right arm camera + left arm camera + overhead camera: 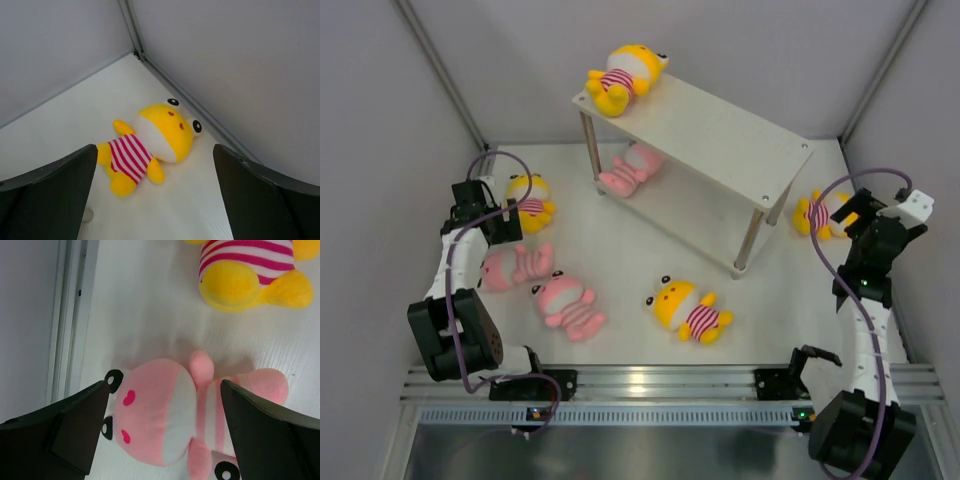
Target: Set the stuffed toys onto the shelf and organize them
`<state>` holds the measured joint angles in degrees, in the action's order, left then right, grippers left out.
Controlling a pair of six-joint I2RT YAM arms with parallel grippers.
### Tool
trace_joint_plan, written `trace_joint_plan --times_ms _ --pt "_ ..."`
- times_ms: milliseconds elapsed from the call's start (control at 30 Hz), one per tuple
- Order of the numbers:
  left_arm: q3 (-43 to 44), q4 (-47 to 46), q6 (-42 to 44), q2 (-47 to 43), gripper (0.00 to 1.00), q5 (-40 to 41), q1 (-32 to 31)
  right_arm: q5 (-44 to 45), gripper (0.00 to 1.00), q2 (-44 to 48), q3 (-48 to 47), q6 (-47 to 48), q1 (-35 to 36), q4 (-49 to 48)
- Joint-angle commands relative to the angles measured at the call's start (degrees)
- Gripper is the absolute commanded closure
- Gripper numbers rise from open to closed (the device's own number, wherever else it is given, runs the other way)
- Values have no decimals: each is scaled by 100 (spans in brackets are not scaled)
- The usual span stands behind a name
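L gripper (165,386) wide open, empty, over pink toy (150,415); R gripper (154,148) wide open, empty, over yellow toy (161,132) near shelf (720,135).

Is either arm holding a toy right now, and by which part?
Nothing is held. The left pincer is open over a pink toy, the right pincer open over a yellow toy; neither is gripped.

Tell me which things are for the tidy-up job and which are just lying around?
For the job: white shelf; top yellow toy; pink toy under the top board; left yellow toy; middle yellow toy; right yellow toy; left pink toy; near pink toy.
Just there: metal rail; grey walls.
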<state>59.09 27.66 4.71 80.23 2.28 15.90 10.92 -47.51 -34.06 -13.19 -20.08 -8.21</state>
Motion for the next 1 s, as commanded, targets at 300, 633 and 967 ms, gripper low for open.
trace_joint_plan --times_ms 300,633,967 --pt "472 301 759 -16 1 246 -8 -546 1 -2544 -1164 -859 -155 1129" --pt "489 328 716 55 1 273 -17 -1510 11 -3686 -1207 -1001 -155 13" --pt "516 319 724 151 1 396 -8 -1883 14 -4354 -1225 -1616 100 -155"
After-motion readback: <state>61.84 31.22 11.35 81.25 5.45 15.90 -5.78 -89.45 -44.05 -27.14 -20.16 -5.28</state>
